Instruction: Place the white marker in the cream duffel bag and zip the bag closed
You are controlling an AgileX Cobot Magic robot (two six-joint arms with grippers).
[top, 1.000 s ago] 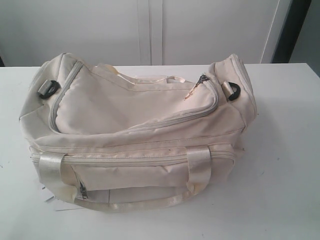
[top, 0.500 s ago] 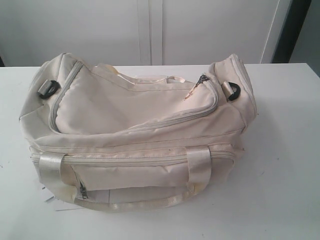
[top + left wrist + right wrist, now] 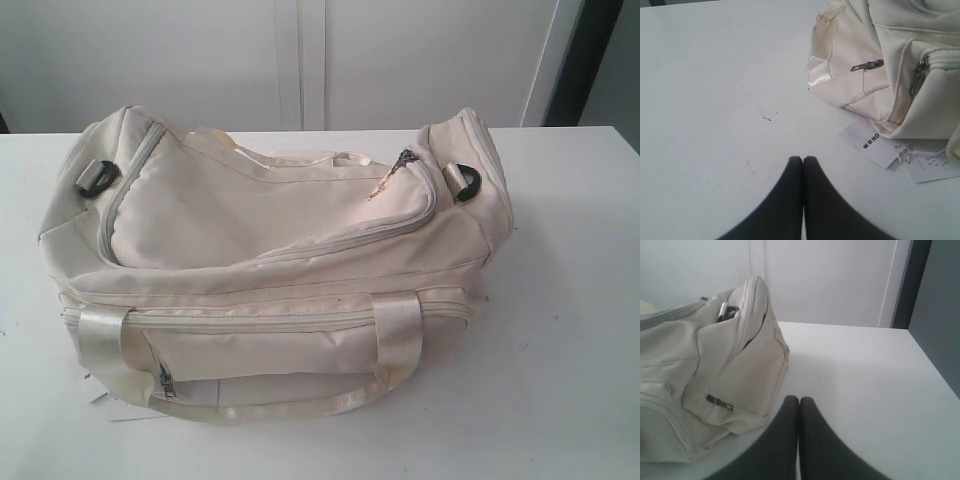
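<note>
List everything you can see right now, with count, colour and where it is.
cream duffel bag: one, cream, middle of the table
black rings: two, black, one at each bag end
paper tags: two, white with black print, on the table by the bag's corner
table: one, white, under everything
left gripper: one, black, shut, empty, above bare table near the tags
right gripper: one, black, shut, empty, above table beside the bag's end

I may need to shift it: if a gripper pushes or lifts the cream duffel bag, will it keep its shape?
Probably not: the cream duffel bag sags with creases across its top, so a push would likely dent fabric before it slides. Its shiny strap handle lies limp on the table and may slip in a pinch.
</note>
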